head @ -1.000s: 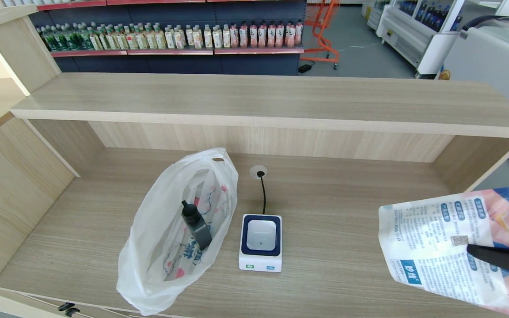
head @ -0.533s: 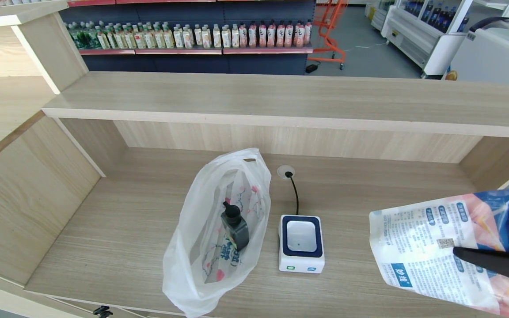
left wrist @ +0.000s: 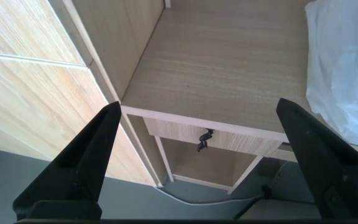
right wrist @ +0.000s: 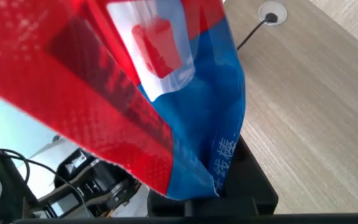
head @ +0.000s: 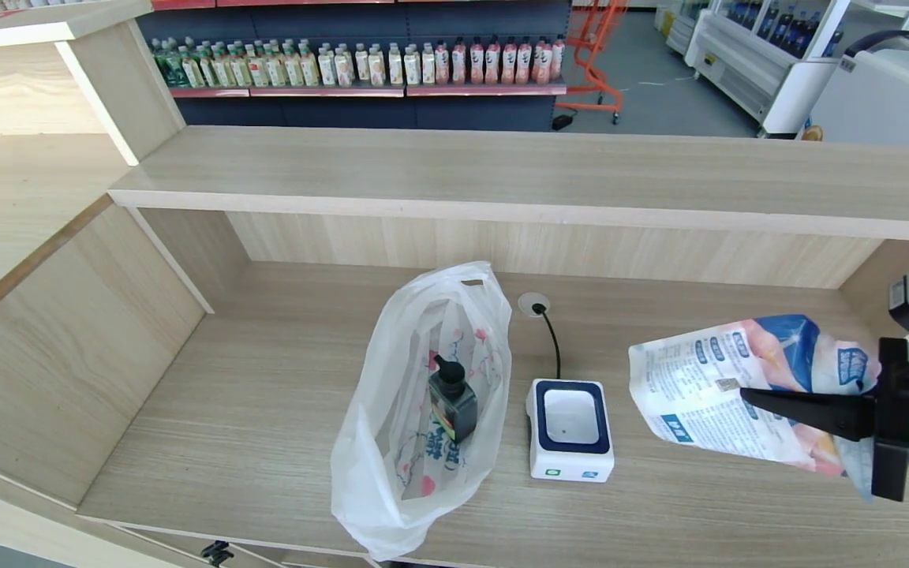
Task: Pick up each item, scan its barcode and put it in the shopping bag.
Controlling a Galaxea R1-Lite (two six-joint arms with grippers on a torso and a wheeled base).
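Pouch (head: 703, 386), right of frame, pinched in the right gripper (head: 748, 393) | since a second ago: carried left, gap to the scanner (head: 570, 426) at centre much narrower (camera also panned) | scan judged imminent, bagging still to come | shopping bag (head: 391, 465) left of scanner | left gripper (left wrist: 197, 106) fingers wide, empty.

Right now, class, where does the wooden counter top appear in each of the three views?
Head view: counter top fills the lower middle, under the shopping bag and scanner.
Left wrist view: its front edge, bearing the shopping bag.
Right wrist view: counter top behind the pouch.
Shared landmarks: cable hole, head and right wrist; shopping bag, head and left wrist.
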